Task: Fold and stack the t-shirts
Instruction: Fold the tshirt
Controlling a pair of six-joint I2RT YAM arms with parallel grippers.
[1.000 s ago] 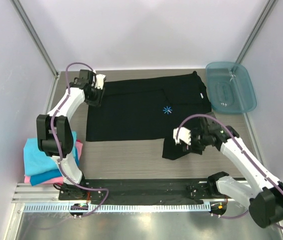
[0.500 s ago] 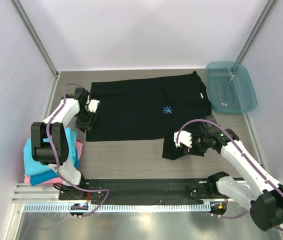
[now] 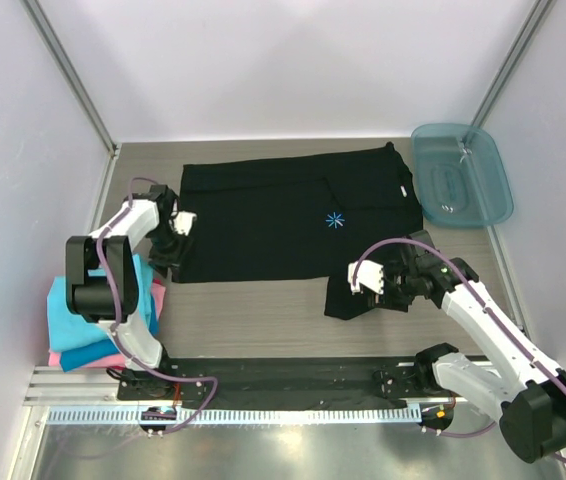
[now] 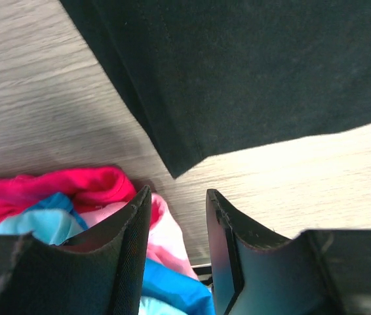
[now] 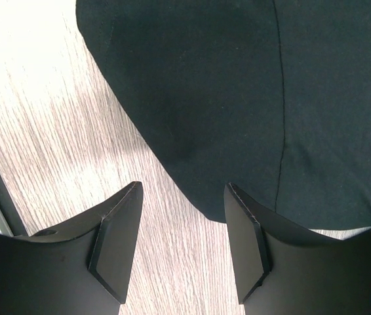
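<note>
a: what takes up the table (image 3: 253, 310)?

b: mostly the black t-shirt (image 3: 263, 220). it lies flat across the middle, neck end to the right, and one flap hangs toward the near edge on the right.

a: and beyond it?

b: a teal tray (image 3: 433, 205) in the far right corner, just beside the shirt. the folded stack (image 3: 68, 310) of turquoise, blue and pink tees sits at the near left, apart from the black one.

a: the tools?

b: the left gripper (image 4: 177, 193) hangs over bare wood between the shirt's near-left corner and the stack. its jaws are parted a moderate way, with nothing between them. the right gripper (image 5: 182, 190) is over the rounded near edge of the flap, spread wider, and it grips no cloth.

a: any small marks?

b: a light-blue starburst mark (image 3: 335, 220) on the chest, and a white neck tag (image 3: 402, 192) near the tray side.
</note>
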